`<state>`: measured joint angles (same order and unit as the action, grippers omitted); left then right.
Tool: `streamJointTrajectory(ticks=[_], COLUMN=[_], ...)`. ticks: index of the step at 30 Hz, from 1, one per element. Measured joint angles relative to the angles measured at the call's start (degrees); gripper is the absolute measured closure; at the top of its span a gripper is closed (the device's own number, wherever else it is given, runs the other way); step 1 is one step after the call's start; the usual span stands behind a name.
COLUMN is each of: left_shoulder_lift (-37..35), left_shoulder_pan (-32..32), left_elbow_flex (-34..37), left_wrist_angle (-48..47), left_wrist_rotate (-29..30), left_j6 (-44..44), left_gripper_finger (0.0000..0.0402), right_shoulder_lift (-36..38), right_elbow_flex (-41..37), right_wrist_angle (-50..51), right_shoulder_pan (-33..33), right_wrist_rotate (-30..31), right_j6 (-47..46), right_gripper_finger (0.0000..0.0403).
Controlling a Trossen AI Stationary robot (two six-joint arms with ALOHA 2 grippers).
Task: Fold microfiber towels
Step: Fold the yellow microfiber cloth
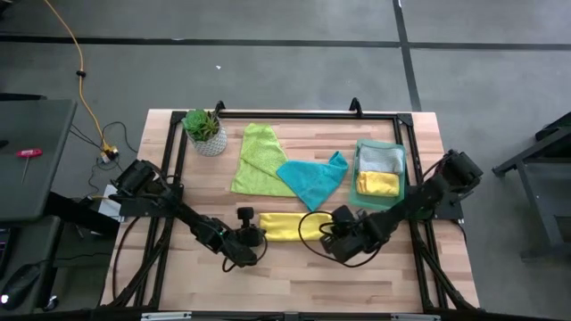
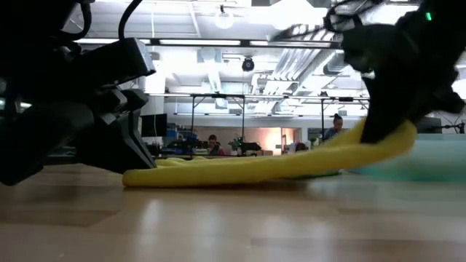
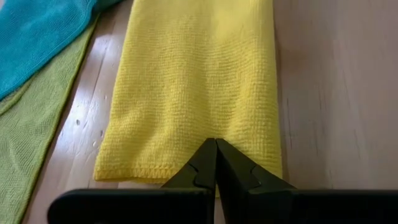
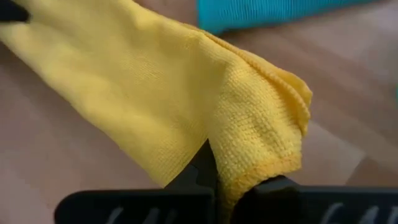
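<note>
Yellow towel (image 1: 284,225) lay folded lower centre, L gripper (image 3: 216,163) closed on its near edge, R gripper (image 4: 219,169) pinched opp. end, raised.

The left gripper (image 3: 216,163) is held low over the table, fingers pressed together; the right gripper (image 4: 217,177) is raised slightly, fingers clamped.

Lab: open hall, workbenches (image 2: 218,149), ceiling lights (image 2: 222,20).
</note>
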<state>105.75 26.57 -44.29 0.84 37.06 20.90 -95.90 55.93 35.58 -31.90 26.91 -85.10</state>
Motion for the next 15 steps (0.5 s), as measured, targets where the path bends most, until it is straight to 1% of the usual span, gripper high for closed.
streamJointTrajectory(ticks=[5, 8, 12, 15], left_shoulder_lift=[0.0, 0.0, 0.0, 0.1], left_shoulder_pan=[0.0, 0.0, 0.0, 0.1], left_elbow_flex=[0.0, 0.0, 0.0, 0.0], left_wrist_angle=[-0.2, -0.2, -0.2, -0.3], left_wrist_rotate=[0.0, -0.2, -0.2, -0.2], left_j6=[1.0, 1.3, 1.4, 1.5], left_gripper_finger=[0.0401, 0.0401, 0.0401, 0.0401], right_shoulder_lift=[0.0, 0.0, 0.0, -1.1], right_elbow_flex=[8.6, 11.0, 11.3, 11.3], right_wrist_angle=[8.1, 9.3, 6.0, 0.3], right_shoulder_pan=[0.5, 1.5, 3.3, 4.5], right_wrist_rotate=[0.3, 0.3, 0.5, 1.1], right_j6=[4.1, 4.9, 7.6, 11.2], right_gripper_finger=[0.0402, 0.0403, 0.0403, 0.0403])
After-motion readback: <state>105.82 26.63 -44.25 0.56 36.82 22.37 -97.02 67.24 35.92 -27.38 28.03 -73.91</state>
